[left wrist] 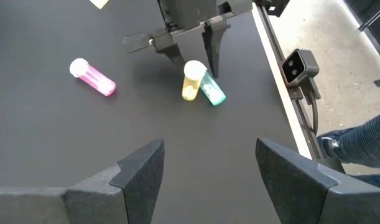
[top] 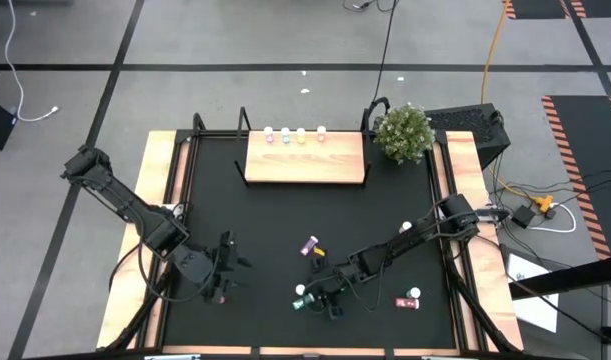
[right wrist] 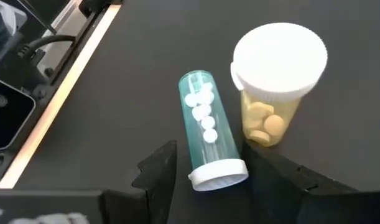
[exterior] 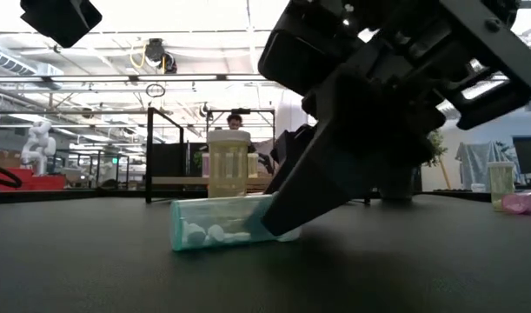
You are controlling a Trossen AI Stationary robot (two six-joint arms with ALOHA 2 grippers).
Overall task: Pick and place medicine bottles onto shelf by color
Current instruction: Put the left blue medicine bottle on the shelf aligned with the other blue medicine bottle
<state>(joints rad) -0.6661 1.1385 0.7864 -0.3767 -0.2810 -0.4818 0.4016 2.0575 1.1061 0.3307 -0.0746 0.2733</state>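
A green bottle lies on its side on the black table, with its white cap toward my right gripper. That gripper is open, one finger on each side of the cap end. A yellow bottle stands upright right beside the green one. In the high view my right gripper is near the table's near edge. My left gripper is open and empty, and faces the two bottles from the table's left. The light-wood shelf sits at the far side, with several bottles lined along its far edge. My right gripper has a finger on each side of the green bottle's white cap and comes at it slanting down from the table's right. I cannot tell whether a finger touches the cap. The bottle lies along the table.
A pink bottle lies apart from the pair. Another pink one lies near the table's right near corner, and a magenta one lies mid-table. A potted plant stands at the shelf's right end. Wooden strips border the table.
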